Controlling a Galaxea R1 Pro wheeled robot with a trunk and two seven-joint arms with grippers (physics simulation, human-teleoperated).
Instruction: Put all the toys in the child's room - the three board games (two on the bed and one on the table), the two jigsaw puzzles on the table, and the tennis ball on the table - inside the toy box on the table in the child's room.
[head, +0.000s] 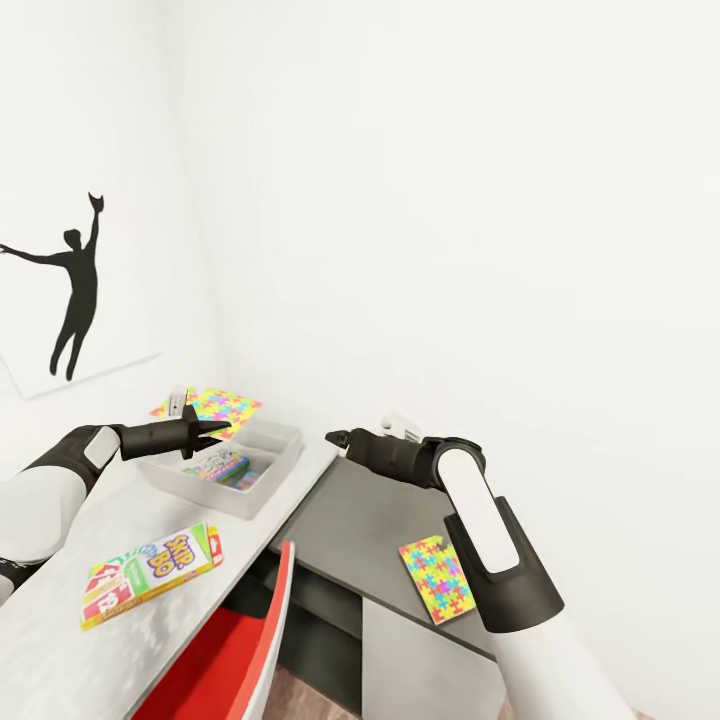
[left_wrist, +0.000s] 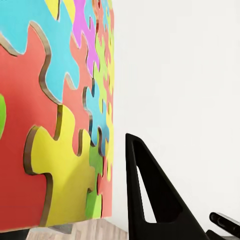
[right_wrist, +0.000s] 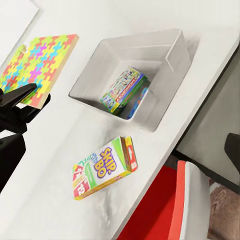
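My left gripper (head: 212, 431) is shut on one edge of a multicolour jigsaw puzzle (head: 218, 406) (left_wrist: 55, 125) (right_wrist: 37, 62) and holds it in the air just behind the toy box (head: 283, 462) (right_wrist: 170, 47). Colourful board games (head: 226, 468) (right_wrist: 122, 90) lie inside the box. A Skip-Bo board game (head: 150, 575) (right_wrist: 105, 167) lies flat on the light grey table (head: 60, 660). The second jigsaw puzzle (head: 437, 578) rests on the dark corner section, under my right forearm. My right gripper (head: 336, 437) hangs open over the table near the box, holding nothing. The tennis ball and the bed are out of view.
A red chair (head: 235, 650) (right_wrist: 165, 210) stands against the table's front edge. White walls close in behind and to the right of the table. A black silhouette picture (head: 72, 300) hangs on the left wall.
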